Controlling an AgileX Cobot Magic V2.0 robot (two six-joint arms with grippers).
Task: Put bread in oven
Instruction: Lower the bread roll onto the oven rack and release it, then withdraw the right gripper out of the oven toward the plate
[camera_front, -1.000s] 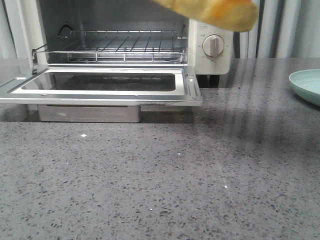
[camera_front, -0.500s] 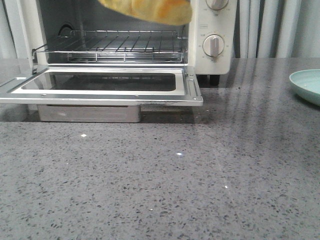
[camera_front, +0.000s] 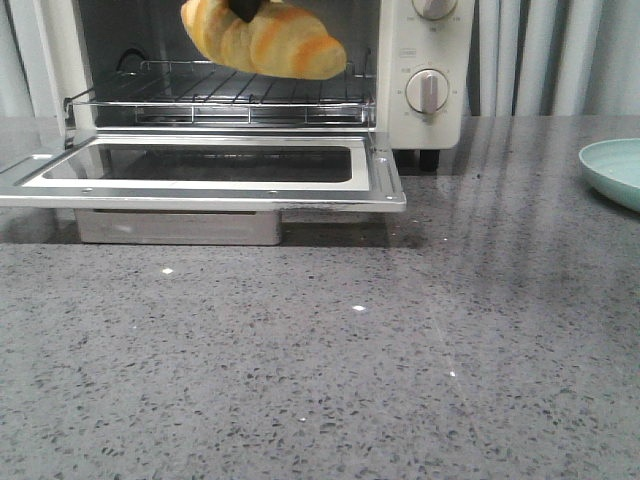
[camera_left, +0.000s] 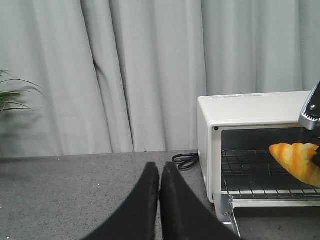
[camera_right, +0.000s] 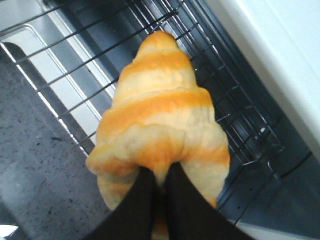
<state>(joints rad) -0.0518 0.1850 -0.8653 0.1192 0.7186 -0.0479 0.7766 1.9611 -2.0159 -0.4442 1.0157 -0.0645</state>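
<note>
My right gripper (camera_right: 156, 187), clamped on the bread (camera_front: 262, 38), has carried it leftward to above the oven (camera_front: 425, 60) rack (camera_front: 230, 95); left gripper (camera_left: 159, 175) closed, empty.

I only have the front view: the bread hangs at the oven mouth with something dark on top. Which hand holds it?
Observer: The right hand. Its wrist view shows both fingers pinched on the bread, above the rack.
Operator: Where is the left hand?
Observer: The left hand is shut and empty, over the counter, off to the side of the oven.
Operator: Anything near the oven that I can't see?
Observer: A coiled black cord lies on the counter by its back corner.
</note>
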